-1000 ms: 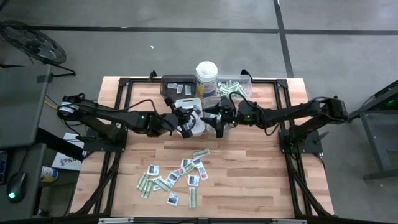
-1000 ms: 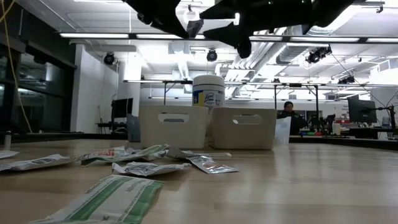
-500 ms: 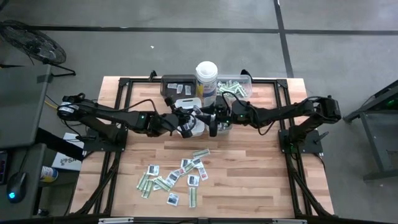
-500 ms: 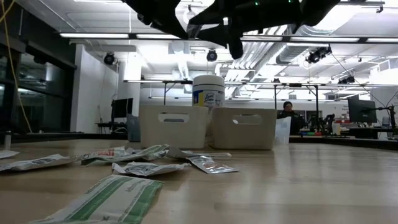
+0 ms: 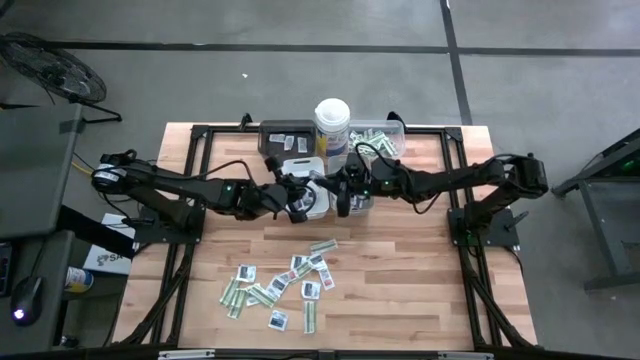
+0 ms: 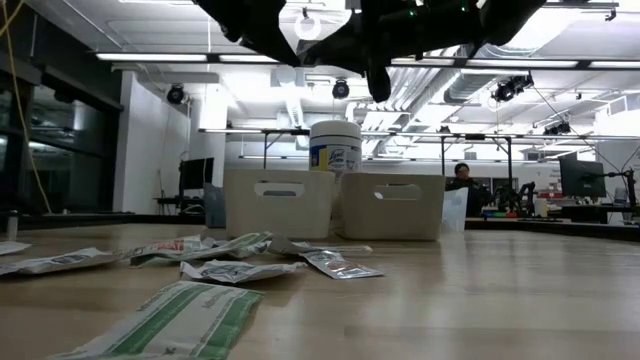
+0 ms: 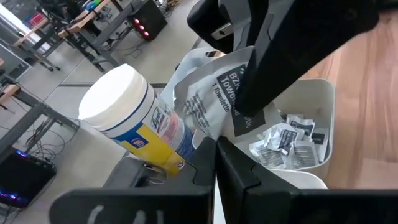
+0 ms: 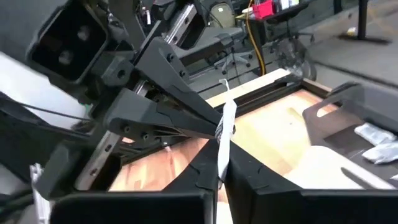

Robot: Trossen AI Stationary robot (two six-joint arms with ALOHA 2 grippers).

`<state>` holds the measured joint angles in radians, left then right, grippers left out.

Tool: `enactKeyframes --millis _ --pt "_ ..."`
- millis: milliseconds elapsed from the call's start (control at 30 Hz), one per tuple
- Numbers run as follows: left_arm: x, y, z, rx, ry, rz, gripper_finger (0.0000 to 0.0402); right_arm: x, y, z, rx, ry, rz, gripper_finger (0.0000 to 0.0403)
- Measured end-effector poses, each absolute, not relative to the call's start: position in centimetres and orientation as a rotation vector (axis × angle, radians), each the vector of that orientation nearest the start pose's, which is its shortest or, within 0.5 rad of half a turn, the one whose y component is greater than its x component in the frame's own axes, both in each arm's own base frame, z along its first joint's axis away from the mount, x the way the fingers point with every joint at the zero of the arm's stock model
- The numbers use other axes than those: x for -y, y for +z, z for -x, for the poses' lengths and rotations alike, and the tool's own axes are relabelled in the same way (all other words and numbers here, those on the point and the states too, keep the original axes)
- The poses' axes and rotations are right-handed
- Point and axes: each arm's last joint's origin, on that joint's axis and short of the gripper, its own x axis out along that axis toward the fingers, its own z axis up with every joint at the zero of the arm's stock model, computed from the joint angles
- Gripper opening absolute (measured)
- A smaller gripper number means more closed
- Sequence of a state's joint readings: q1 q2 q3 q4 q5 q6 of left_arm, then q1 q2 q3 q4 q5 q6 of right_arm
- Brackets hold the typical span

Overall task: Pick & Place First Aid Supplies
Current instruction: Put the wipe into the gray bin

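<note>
The thin white paper sachet with dark print (image 7: 214, 99) is light and floppy. Both the left tool (image 7: 214, 146) and right tool (image 8: 221, 168) pinch its edges above the white plastic tray (image 7: 320, 99); edges grip best.

A squarish white towelette sachet with dark print (image 7: 214, 99) is held upright in the air above the white tray (image 7: 314, 99) of similar sachets. More white sachets and narrow pale-green-and-white strips (image 5: 278, 288) are scattered flat on the wooden tabletop (image 5: 400, 290).
</note>
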<state>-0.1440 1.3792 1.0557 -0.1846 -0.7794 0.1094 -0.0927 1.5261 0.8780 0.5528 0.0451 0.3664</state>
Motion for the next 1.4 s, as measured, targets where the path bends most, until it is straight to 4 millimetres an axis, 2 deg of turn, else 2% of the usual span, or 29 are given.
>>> enactKeyframes --millis 133,300,467,567,733,933,1200,1400 --pt "2.3 29.8 -29.8 -0.518 0.577 -0.383 0.0012 3.7 25.7 -33.4 -0.079 -0.134 -0.413 0.0004" --pt "2.2 29.5 -29.5 -0.574 0.559 -0.428 0.0053 4.3 25.3 -33.3 -0.117 -0.148 -0.437 0.0003" --pt "2.0 29.9 -27.9 -0.615 0.572 -0.381 0.0106 4.9 25.0 -32.8 -0.185 -0.168 -0.468 0.0002" --pt "1.9 30.5 -26.7 -0.637 0.569 -0.361 0.0125 5.5 25.0 -31.9 -0.252 -0.204 -0.493 0.0001" --pt "1.8 31.0 -24.6 -0.706 0.476 -0.34 0.0127 7.0 24.9 -29.5 -0.425 -0.289 -0.574 0.0001" --pt "2.1 30.6 -23.5 -0.809 0.293 -0.318 0.0126 8.7 23.2 -27.4 -0.652 -0.281 -0.725 0.0001" --pt "2.5 30.1 -23.6 -0.84 0.14 -0.309 0.0126 9.3 21.8 -27.6 -0.736 -0.205 -0.775 0.0" --pt "3.0 30.1 -23.5 -0.838 0.119 -0.336 0.0126 9.3 21.3 -27.7 -0.761 -0.204 -0.752 0.0003"
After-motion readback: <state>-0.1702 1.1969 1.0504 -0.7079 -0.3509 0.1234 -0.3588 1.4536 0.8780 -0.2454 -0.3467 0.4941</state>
